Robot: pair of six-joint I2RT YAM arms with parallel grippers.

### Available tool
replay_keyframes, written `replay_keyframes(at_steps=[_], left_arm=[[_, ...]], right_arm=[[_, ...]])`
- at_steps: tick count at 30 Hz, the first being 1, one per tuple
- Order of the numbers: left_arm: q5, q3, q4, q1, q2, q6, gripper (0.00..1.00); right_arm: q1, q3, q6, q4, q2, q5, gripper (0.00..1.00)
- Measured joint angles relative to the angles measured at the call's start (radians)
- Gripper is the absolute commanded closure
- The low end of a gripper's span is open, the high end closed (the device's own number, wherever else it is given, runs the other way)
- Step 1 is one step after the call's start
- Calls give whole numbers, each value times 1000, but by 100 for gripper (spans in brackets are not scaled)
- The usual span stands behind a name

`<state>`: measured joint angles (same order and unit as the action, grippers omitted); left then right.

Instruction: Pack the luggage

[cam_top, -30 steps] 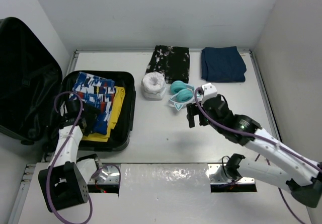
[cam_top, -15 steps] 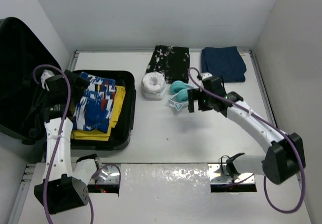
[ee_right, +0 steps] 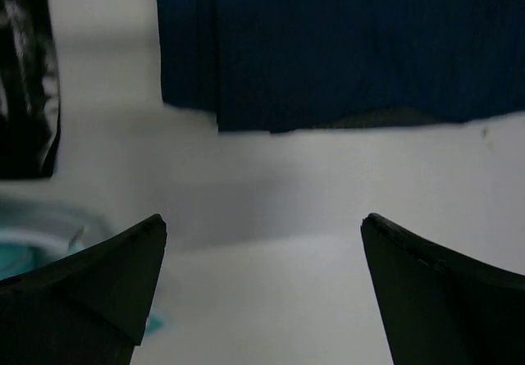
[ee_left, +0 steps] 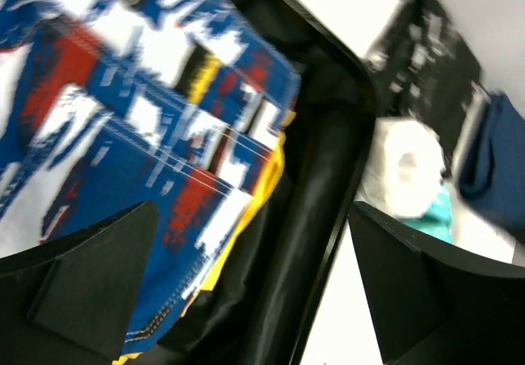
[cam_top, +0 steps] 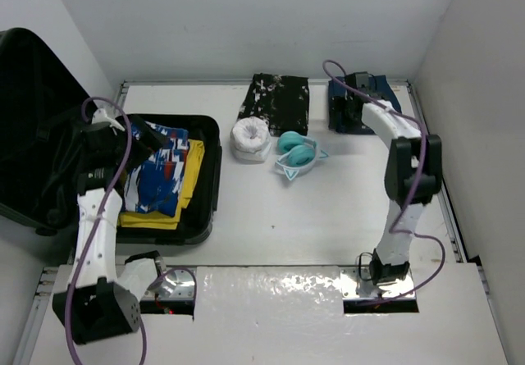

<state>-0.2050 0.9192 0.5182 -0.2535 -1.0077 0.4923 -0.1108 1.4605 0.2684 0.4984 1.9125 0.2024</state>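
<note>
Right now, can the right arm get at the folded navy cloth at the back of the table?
Probably yes. The right arm's fingers stand open just short of the navy cloth, with only bare table between and nothing on top.

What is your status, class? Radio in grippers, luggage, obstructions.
Left gripper open, empty, over the luggage. Right gripper open, empty, near navy cloth. Luggage lid up, patterned garment inside. Nothing blocking.

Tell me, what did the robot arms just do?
The right arm swung from the teal headphones back to the navy cloth, jaws open. The left arm lifted off the blue patterned cloth in the luggage. The paper roll and black cloth stayed put.
</note>
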Motion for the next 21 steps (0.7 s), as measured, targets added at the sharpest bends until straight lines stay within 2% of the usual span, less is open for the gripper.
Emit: replay_keyframes(at_steps=[4, 8, 10, 12, 13, 14, 16, 19, 21], left_arm=[[-24, -57, -34, 64, 96, -50, 0], [-46, -105, -49, 98, 101, -88, 0], [-58, -126, -49, 98, 95, -98, 0], [-64, -138, -47, 98, 98, -103, 0], [-66, -140, -47, 98, 101, -106, 0], [-67, -140, -47, 98, 107, -107, 0], [-70, -140, -50, 98, 122, -111, 0], [-71, -140, -57, 98, 131, -115, 0], [-71, -140, -59, 98, 129, -117, 0]], right_arm=[[3, 204, -162, -26, 200, 52, 1], [6, 332, -302, -37, 344, 74, 1], [24, 367, -322, -31, 403, 42, 1], [58, 436, -316, -1, 463, -26, 6], [78, 468, -311, 13, 478, -58, 10], [101, 499, -301, 29, 496, -92, 28], [140, 510, -262, 39, 515, -138, 53], [171, 373, -190, -36, 445, -130, 64], [181, 187, -124, -109, 341, -108, 73]])
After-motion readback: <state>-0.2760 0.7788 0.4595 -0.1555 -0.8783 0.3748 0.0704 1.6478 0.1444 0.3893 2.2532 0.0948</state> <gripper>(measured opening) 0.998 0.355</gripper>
